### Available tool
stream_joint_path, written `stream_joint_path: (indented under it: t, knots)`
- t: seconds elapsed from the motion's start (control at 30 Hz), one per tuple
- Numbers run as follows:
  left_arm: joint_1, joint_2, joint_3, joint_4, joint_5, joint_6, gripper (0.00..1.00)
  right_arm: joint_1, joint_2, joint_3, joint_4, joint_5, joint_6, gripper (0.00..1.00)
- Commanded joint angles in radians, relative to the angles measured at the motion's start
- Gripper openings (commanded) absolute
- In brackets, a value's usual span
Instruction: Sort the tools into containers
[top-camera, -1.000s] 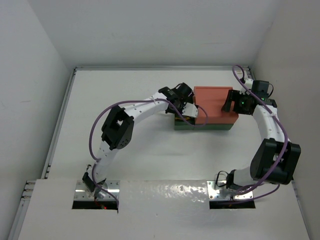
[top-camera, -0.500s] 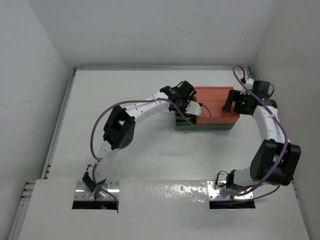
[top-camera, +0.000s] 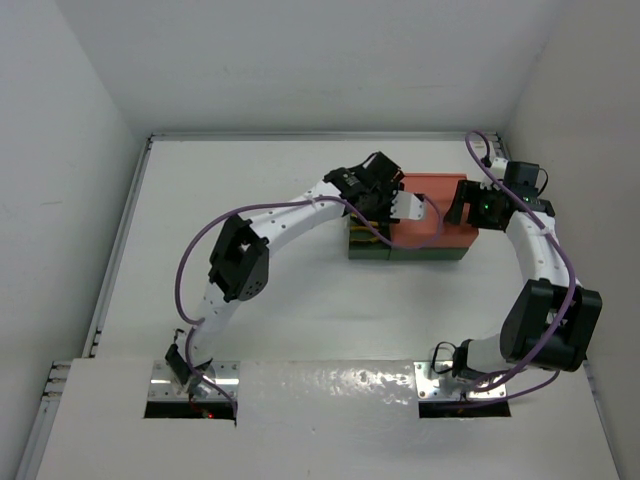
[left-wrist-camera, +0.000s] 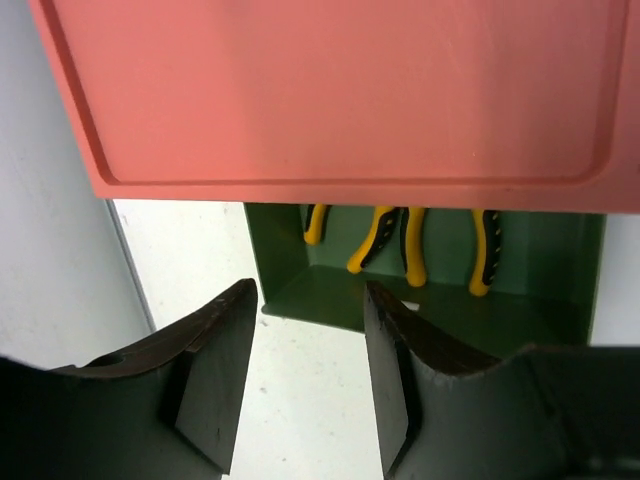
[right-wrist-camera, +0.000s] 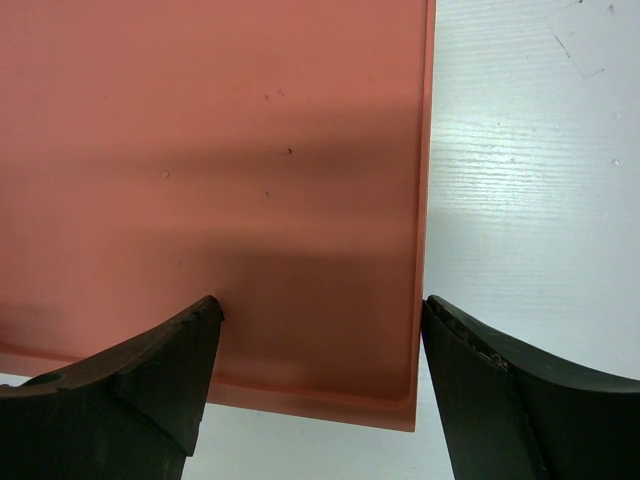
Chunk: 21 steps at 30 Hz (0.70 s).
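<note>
Left gripper (left-wrist-camera: 308, 300) is held empty, fingers narrowly parted, over the salmon tray (left-wrist-camera: 350, 90) left end. Two pliers (left-wrist-camera: 385, 240) are lodged in the green tray (left-wrist-camera: 540, 250) beneath. Right gripper (right-wrist-camera: 320, 310) is spread wide at the right end.

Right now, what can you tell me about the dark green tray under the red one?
The dark green tray is a rectangular, smooth, plastic-looking box with upright walls, lying flat on the white table. The salmon-red tray sits on top, offset so one end is uncovered. Inside lie pliers with yellow-and-black handles, partly hidden beneath the red tray.
</note>
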Motion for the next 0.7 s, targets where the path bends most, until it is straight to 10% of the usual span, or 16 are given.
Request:
stream_joint_path:
  t: [0.0,0.37,0.67]
  knots:
    - [0.001,-0.027,0.072,0.027,0.061,-0.094,0.44,0.011,-0.013,-0.025,-0.060,-0.021,-0.006,0.79]
    - [0.266,-0.268,-0.107,0.398,0.209,-0.890,0.60,0.012,-0.008,0.015,-0.092,-0.027,-0.006,0.79]
    - [0.367,-0.246,-0.286,0.356,0.034,-0.947,0.54,0.011,0.009,0.120,-0.160,-0.038,0.008,0.80]
